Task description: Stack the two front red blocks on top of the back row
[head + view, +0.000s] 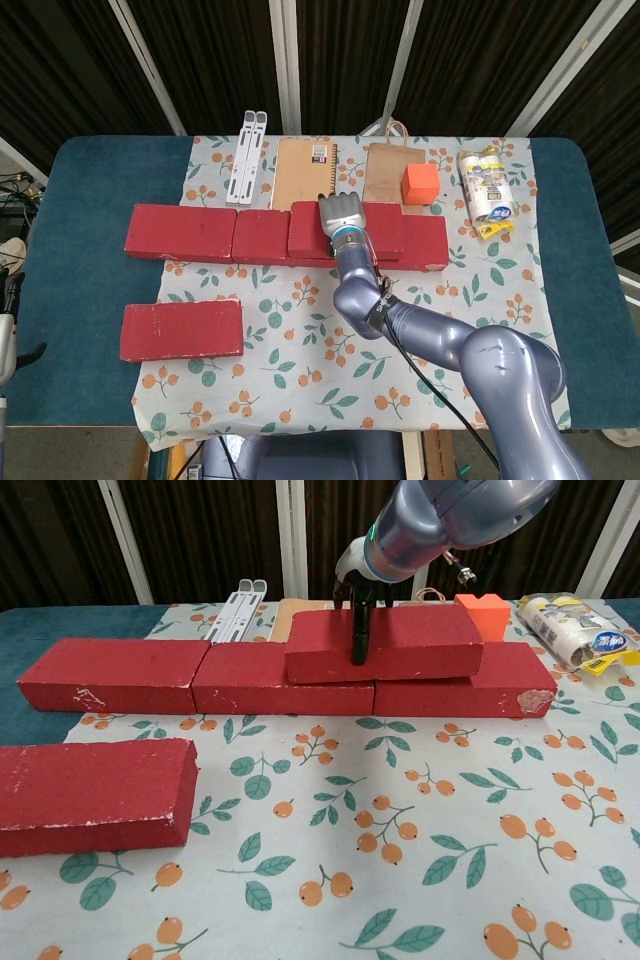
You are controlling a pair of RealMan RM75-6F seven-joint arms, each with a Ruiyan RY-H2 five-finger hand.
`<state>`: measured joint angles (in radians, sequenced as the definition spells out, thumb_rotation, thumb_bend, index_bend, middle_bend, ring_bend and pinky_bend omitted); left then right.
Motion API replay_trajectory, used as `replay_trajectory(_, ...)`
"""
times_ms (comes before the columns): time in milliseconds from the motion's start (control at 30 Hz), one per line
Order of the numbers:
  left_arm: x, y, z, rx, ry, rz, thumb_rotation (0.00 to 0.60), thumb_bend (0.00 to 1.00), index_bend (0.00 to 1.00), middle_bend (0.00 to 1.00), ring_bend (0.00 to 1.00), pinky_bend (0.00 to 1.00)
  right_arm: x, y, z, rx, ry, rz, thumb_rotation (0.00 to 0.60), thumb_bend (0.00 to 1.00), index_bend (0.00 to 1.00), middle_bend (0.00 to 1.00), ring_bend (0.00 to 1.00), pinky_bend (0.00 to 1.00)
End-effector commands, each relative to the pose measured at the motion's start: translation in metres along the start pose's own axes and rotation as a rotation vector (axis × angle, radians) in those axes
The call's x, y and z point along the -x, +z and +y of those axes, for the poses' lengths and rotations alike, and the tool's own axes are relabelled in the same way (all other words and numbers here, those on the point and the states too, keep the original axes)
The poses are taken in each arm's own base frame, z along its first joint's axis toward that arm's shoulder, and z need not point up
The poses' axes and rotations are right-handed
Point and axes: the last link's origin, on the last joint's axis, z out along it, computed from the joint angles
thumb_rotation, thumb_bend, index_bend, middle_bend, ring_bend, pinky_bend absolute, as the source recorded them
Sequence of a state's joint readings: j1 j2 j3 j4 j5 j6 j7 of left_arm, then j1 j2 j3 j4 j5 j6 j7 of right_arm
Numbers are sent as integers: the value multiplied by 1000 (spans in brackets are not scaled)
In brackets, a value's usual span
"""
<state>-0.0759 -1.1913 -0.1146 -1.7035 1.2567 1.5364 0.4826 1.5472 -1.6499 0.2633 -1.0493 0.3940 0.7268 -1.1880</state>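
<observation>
A: Right hand (345, 215) is over the back row (200, 675) now, clamped on the stacked red brick (420, 640). From the chest view one dark finger (358, 635) runs straight down the brick's front face, and the rest of the hand wraps over the top edge behind it.

B: And that brick is still slightly tilted on the row, across the seam between the middle brick (282, 680) and the right-hand one (470, 685). Its underside looks just clear of the right-hand one.

A: The other front brick (182, 330) lies alone at the near left, partly on the flowered cloth (300, 300), well apart from the row.

B: Left hand? The head camera shows it at the far left edge.

A: Behind the row, on the far side of the bench (85, 200): a white folding stand (246, 143), a brown notebook (300, 170), a paper bag (392, 165) with an orange cube (421, 183) on it, and a wrapped white roll pack (486, 187) off to the right.

B: The right arm (470, 360) sweeps in from the lower right, elbow low over the cloth.
</observation>
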Motion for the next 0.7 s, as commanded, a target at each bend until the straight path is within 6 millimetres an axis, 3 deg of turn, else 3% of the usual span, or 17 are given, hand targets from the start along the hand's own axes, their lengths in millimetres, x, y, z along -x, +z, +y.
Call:
replay_trajectory(33, 0, 0, 0, 0, 1, 0, 600, 16, 11, 0, 0, 63, 0, 1, 0, 0, 2, -1, 600, 2, 140, 229, 256, 196)
replay_trajectory(433, 0, 0, 0, -3, 3, 0, 600, 16, 11, 0, 0, 63, -2, 0, -1, 7, 5, -12, 600, 1, 13, 114, 91, 77)
replay_trajectory(700, 0, 0, 0, -1, 2, 1, 600, 16, 11, 0, 0, 63, -2, 0, -3, 5, 13, -9, 600, 1, 2, 85, 74, 69)
